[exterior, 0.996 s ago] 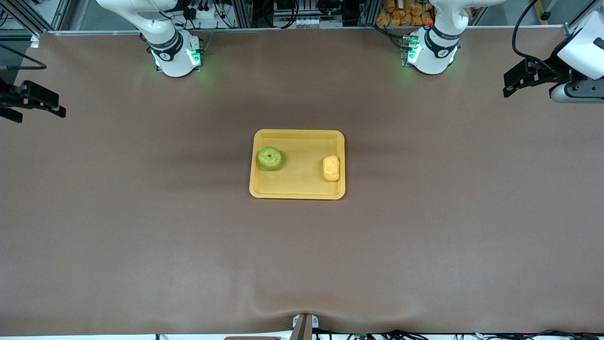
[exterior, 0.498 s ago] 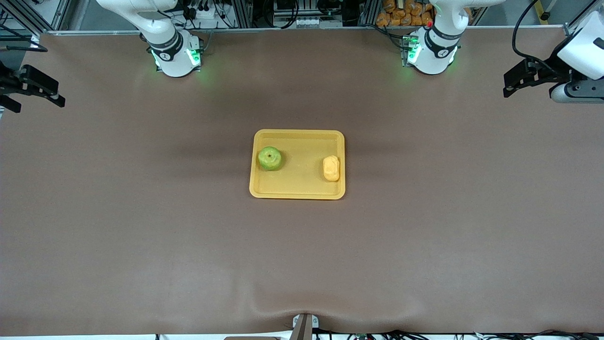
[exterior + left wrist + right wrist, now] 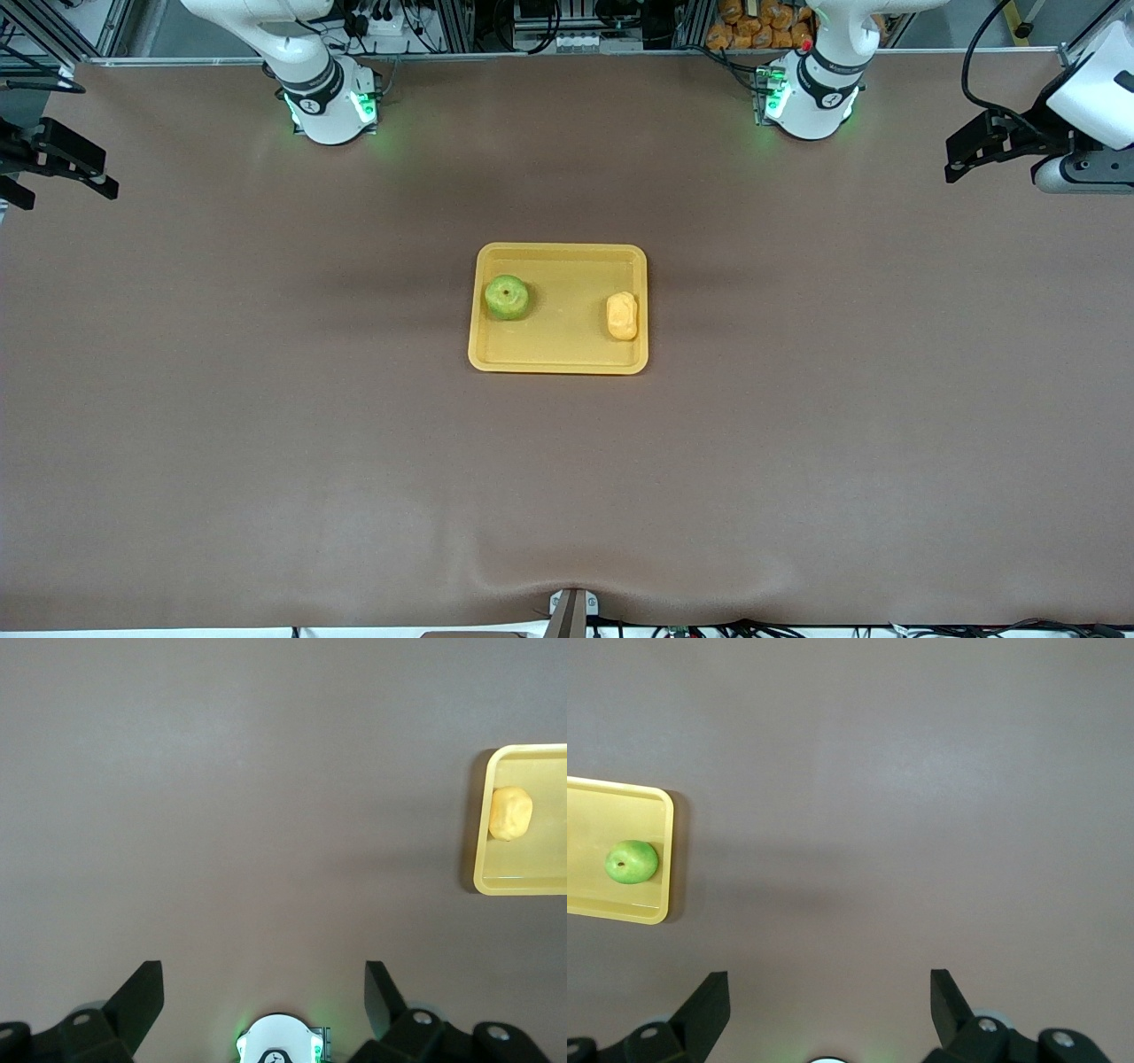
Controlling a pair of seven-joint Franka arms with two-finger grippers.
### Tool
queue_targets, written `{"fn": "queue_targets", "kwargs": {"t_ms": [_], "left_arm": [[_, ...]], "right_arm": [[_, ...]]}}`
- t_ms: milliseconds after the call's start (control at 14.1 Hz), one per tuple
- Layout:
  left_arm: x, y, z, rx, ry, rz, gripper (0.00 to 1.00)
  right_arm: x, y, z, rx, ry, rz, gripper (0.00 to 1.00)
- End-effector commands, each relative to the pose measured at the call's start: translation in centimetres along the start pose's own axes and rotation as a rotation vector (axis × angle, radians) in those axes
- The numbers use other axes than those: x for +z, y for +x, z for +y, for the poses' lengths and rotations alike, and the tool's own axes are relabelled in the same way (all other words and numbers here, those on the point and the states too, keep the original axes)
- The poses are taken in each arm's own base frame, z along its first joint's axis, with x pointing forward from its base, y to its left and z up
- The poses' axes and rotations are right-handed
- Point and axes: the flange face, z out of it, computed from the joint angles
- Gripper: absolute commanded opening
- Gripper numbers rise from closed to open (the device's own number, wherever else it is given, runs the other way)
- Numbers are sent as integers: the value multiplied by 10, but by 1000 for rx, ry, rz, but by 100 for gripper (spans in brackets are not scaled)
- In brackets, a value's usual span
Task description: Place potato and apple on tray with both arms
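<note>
Front view shows the small round green apple (image 3: 507, 297) and the little lumpy orange potato (image 3: 622, 316) both lying on the flat yellow plastic tray (image 3: 558, 359) in the middle of the table. The apple sits toward the right arm's end, the potato toward the left arm's end, well apart. The left gripper (image 3: 970, 151) and right gripper (image 3: 66, 168) hang over the table's two ends, jaws spread wide and empty. The job looks done.
</note>
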Motion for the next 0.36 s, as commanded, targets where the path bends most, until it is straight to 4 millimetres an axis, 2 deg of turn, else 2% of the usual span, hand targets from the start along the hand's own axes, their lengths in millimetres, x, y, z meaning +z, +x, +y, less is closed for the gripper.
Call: {"fn": "queue_targets", "kwargs": {"t_ms": [0, 285], "left_arm": [[-6, -7, -1, -10, -16, 2, 100], [-7, -6, -1, -14, -15, 5, 100]], "right_arm": [[-5, -3, 0, -11, -8, 11, 100], [-1, -1, 4, -5, -7, 4, 100]]}}
